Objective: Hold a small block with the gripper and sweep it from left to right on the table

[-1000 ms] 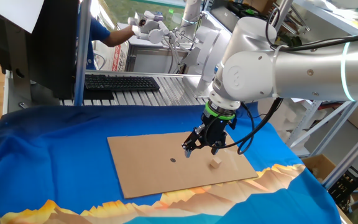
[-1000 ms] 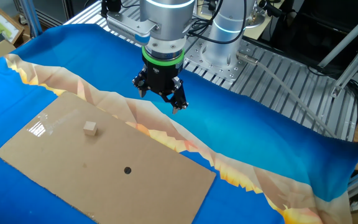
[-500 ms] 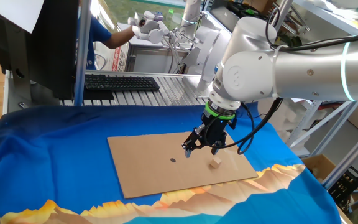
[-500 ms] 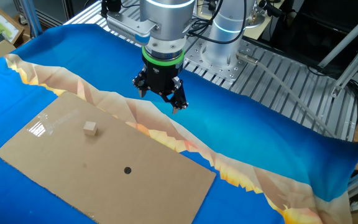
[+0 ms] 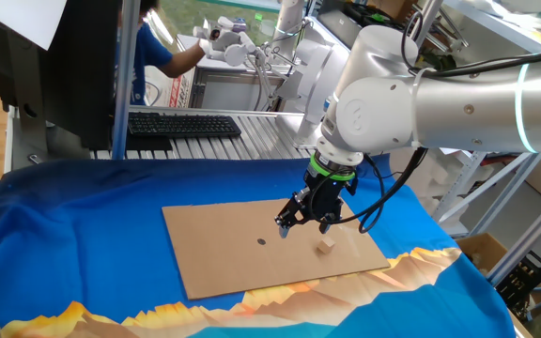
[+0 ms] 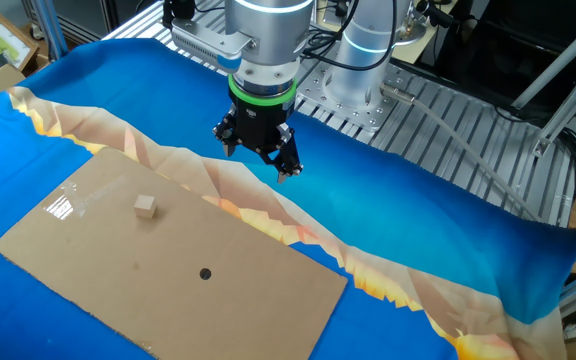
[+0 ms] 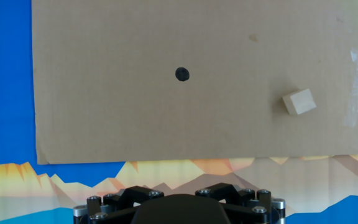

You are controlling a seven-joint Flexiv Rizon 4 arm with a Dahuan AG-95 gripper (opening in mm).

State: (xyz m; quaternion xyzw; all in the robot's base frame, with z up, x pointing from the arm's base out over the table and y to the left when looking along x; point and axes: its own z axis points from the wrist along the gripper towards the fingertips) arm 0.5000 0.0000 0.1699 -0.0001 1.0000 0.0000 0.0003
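Hanging above the table (image 5: pixel 83 225) with nothing held, the gripper (image 5: pixel 301 222) points straight down, fingers spread wide, tips clear of the surface. White arm (image 5: pixel 458 89) comes in from the right in one fixed view, green ring (image 5: pixel 332 170) just above the black tool.

Left to right in that view: blue cloth, then the flat cardboard sheet (image 5: pixel 214 253), small dark dot (image 5: pixel 261 240) near its middle, gripper above the sheet's far edge, then the small block (image 5: pixel 325 246) lying loose on the sheet near its right end. Block apart from the fingers, not touched. Orange-yellow mountain pattern (image 5: pixel 346 282) runs along the sheet's near edge.

No containers on the table; the sheet only bears the dot and the block.

The other fixed view: block (image 6: pixel 146 206) on the left part of the sheet (image 6: pixel 118 270), dot (image 6: pixel 205 273) right of it, gripper (image 6: pixel 259 154) beyond the sheet's edge, over the mountain pattern and blue cloth. Bare cardboard all round the block; open cloth right of the sheet up to the grey slatted bench (image 6: pixel 448 110).

Hand view: sheet (image 7: pixel 104 112) fills most of the frame, left edge and near edge visible, dot (image 7: pixel 182 74) centre-left, block (image 7: pixel 299 102) right, tilted a little. Gripper body (image 7: pixel 179 208) at the bottom edge, fingertips not visible there.

Keyboard (image 5: pixel 184 124) on the bench behind the table.
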